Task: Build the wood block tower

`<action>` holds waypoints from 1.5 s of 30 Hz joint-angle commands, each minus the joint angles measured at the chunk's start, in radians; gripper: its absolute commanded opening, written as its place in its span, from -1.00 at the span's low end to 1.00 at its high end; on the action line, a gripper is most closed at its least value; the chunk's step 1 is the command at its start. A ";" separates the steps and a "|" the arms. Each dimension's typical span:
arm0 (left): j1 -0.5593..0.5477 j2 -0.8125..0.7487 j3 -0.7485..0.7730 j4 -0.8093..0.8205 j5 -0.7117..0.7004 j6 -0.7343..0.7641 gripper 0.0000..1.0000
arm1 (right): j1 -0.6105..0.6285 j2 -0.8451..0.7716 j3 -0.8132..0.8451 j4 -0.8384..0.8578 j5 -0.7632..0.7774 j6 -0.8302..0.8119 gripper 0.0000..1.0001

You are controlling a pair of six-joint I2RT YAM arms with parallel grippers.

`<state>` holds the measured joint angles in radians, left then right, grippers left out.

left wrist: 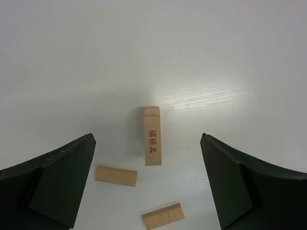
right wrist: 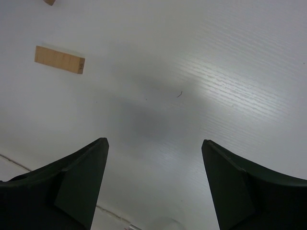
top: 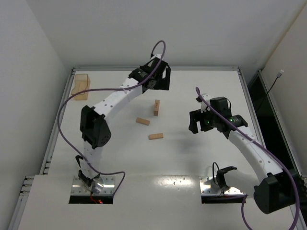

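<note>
One light-tan wood block [top: 156, 107] lies flat on top of a small stack near the table's middle, engraved characters down its face [left wrist: 152, 136]. Two more wood blocks lie flat just in front of it, one [top: 142, 121] [left wrist: 115, 176] nearer the stack and one [top: 155, 136] [left wrist: 163, 216] further forward. A low tower of stacked blocks is in view. My left gripper [top: 160, 79] [left wrist: 147, 138] hangs open behind the stack, holding nothing. My right gripper [top: 199, 122] [right wrist: 154, 141] is open over bare table to the right of the blocks. A flat block [right wrist: 59, 59] shows at the upper left of the right wrist view.
A clear amber-tinted plastic box [top: 81, 86] stands at the table's far left corner. The white table [top: 201, 91] is framed by a raised metal edge. Purple cables loop along both arms.
</note>
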<state>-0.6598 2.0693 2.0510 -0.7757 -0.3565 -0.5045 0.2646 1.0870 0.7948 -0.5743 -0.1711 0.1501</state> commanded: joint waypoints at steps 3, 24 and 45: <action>0.000 -0.245 -0.084 0.044 -0.164 0.047 0.96 | 0.054 -0.030 0.070 0.068 -0.094 -0.144 0.39; 0.810 -0.348 -0.390 0.030 0.527 0.184 0.98 | 0.516 0.933 1.013 0.060 -0.217 -0.535 0.12; 0.841 -0.294 -0.419 0.050 0.640 0.165 0.98 | 0.487 1.212 1.084 -0.016 -0.122 -0.636 0.13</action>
<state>0.1638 1.7790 1.6344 -0.7483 0.2485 -0.3344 0.7609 2.2841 1.8278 -0.5850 -0.2913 -0.4500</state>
